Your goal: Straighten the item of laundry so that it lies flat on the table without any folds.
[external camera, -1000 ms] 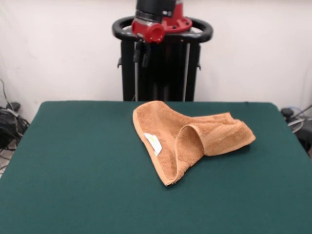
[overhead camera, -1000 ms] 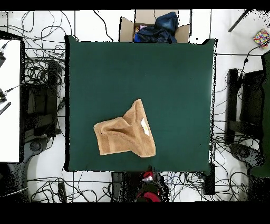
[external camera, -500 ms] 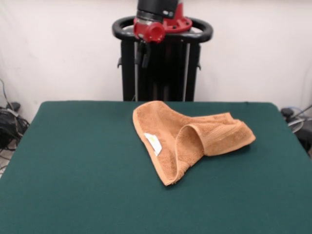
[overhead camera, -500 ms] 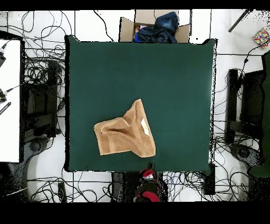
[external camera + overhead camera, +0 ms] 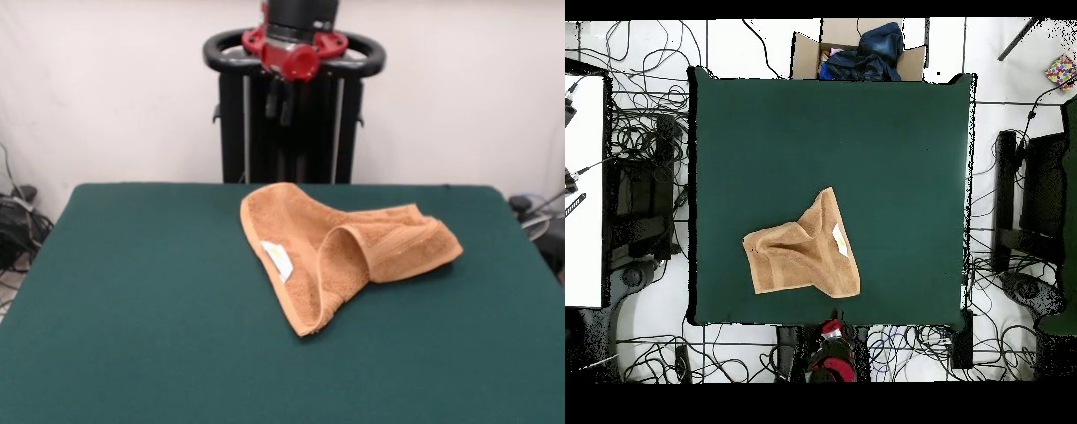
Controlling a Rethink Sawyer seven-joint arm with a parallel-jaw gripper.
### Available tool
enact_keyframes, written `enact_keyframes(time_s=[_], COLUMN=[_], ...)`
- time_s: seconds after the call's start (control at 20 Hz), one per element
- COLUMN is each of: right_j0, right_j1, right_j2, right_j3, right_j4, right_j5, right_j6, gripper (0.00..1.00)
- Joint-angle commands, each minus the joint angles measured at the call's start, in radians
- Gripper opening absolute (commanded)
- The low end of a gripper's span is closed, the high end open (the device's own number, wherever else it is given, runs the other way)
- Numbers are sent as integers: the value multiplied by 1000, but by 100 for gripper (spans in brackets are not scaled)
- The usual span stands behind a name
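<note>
The item of laundry [image 5: 340, 247] is an orange-tan towel lying crumpled on the green table [image 5: 132, 309], toward its far side. One side is folded over into a raised loop, and a white tag [image 5: 278, 259] shows on its left part. From overhead the towel [image 5: 803, 257] lies near the table's [image 5: 865, 140] bottom edge, left of the middle. My gripper [image 5: 281, 99] hangs high beyond the far table edge, behind the towel and well apart from it. Overhead, the gripper [image 5: 830, 340] sits just below the table's bottom edge. It holds nothing.
The black pedestal [image 5: 340, 115] stands behind the table. Overhead, a cardboard box of dark blue cloth [image 5: 860, 50] sits past the top edge, cables cover the floor all round, and a white bench [image 5: 583, 190] stands at the left.
The wrist and gripper have shifted sideways behind the table, rightward in the front view and leftward overhead. The towel has not moved.
</note>
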Motion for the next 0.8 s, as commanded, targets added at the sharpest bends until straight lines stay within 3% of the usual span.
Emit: enact_keyframes(time_s=[0.05,0.3,0.5,0.65,0.7,0.8], right_j0=[160,192,290,318,327,315], right_j1=[-130,-93,-97,-86,-82,-70], right_j2=[33,52,-40,-69,-79,-83], right_j3=[-13,-12,-48,-53,-55,-65], right_j4=[180,183,220,221,221,191], right_j5=[229,195,215,227,230,223], right_j6=[168,252,141,109,99,87], gripper=[100,100,100,100,0,0])
